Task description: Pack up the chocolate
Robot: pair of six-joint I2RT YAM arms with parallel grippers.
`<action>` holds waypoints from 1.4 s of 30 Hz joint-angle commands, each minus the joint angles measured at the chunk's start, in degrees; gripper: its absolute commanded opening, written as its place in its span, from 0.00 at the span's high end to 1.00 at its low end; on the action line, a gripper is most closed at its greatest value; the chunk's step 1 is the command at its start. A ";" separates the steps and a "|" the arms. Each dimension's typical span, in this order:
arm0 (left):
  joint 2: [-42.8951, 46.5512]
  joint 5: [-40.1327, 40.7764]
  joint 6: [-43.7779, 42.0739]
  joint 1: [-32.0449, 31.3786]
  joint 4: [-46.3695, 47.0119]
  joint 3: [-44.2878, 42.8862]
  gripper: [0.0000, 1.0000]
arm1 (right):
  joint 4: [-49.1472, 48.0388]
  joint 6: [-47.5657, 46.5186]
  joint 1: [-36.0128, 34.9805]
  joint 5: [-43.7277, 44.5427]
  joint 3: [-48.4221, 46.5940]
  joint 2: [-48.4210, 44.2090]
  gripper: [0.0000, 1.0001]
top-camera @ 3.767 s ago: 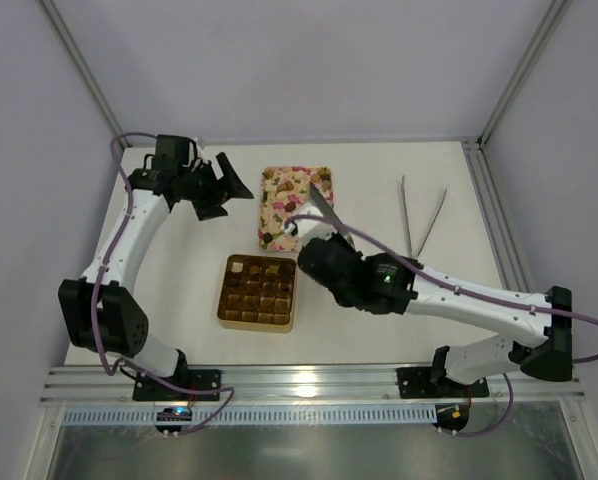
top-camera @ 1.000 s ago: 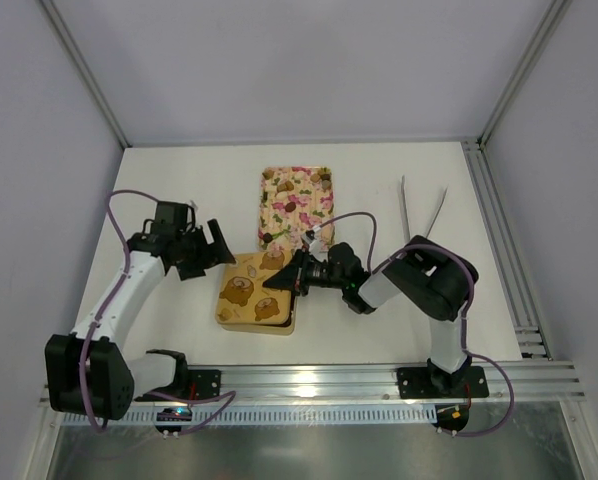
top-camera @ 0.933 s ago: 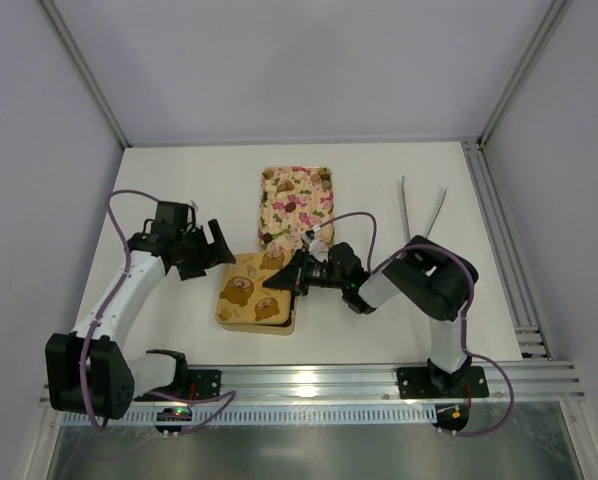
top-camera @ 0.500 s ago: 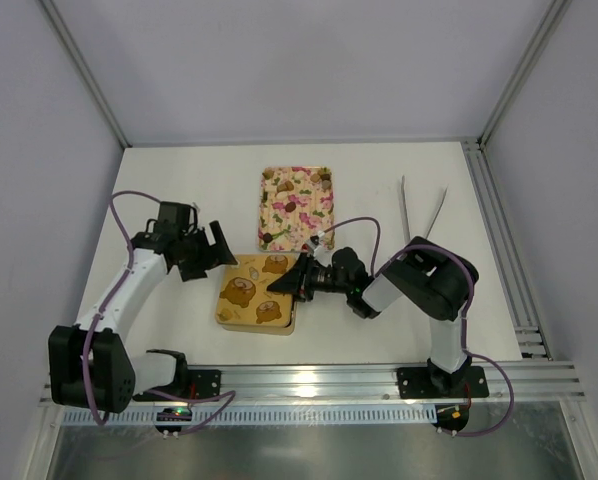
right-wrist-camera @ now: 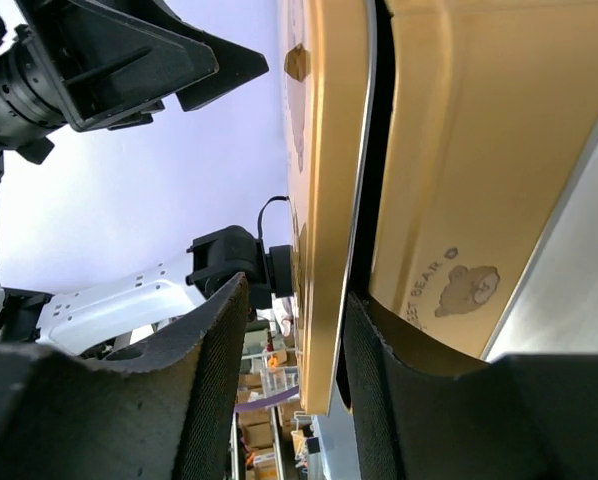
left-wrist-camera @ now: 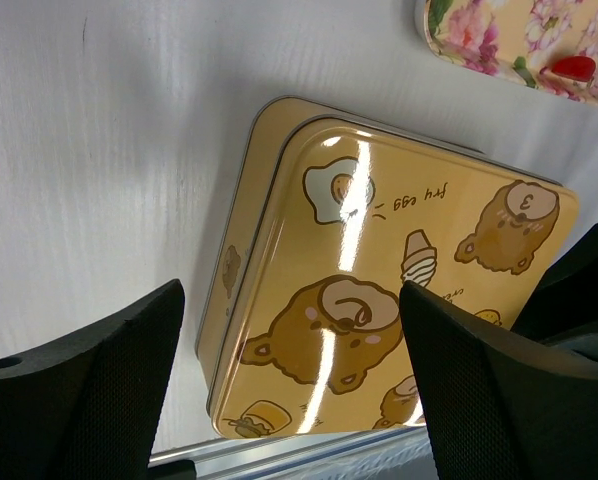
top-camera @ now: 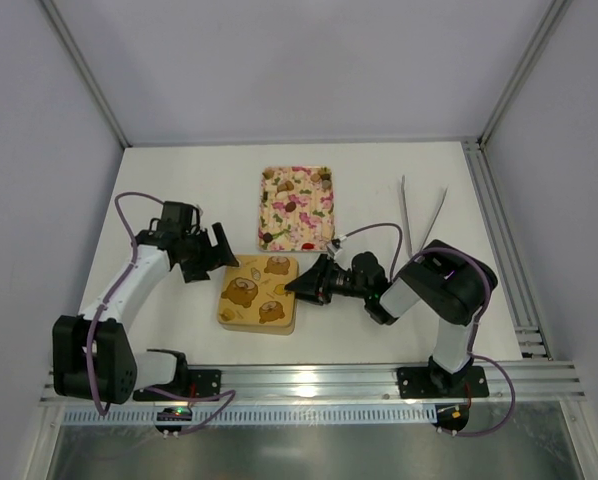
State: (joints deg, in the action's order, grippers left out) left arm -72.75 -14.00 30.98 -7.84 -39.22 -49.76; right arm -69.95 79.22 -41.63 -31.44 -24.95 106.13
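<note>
- Chocolate (top-camera: 270, 238) is seen as a few dark pieces in the flowered tray (top-camera: 299, 205) on the bench; the rest is judged hidden under the bear lid (top-camera: 260, 291) of the gold box (left-wrist-camera: 237, 240).
- Left pincer (top-camera: 219, 262) is spread wide beside the box. The right pincer (top-camera: 297, 286), at the lid's rim, is partly open.
- Pieces are judged light, brittle and easily smeared, so they should be held gently at their sides.

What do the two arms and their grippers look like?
The left arm and right arm have white links and bulky black joints. A thin purple cable loops loosely along each. The left gripper and right gripper are all black, with broad, wedge-shaped matte fingers. No markings are legible.
</note>
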 commanded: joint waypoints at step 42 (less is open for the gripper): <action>-7.93 2.93 1.89 -10.01 0.11 -5.35 0.17 | 46.39 -26.22 -0.39 9.91 -12.14 -14.11 0.39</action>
State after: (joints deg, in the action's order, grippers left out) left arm -79.66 -12.01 32.58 -17.41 -38.83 -53.04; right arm -25.58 55.09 -41.58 -22.90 -34.81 91.53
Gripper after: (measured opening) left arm 0.836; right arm 0.615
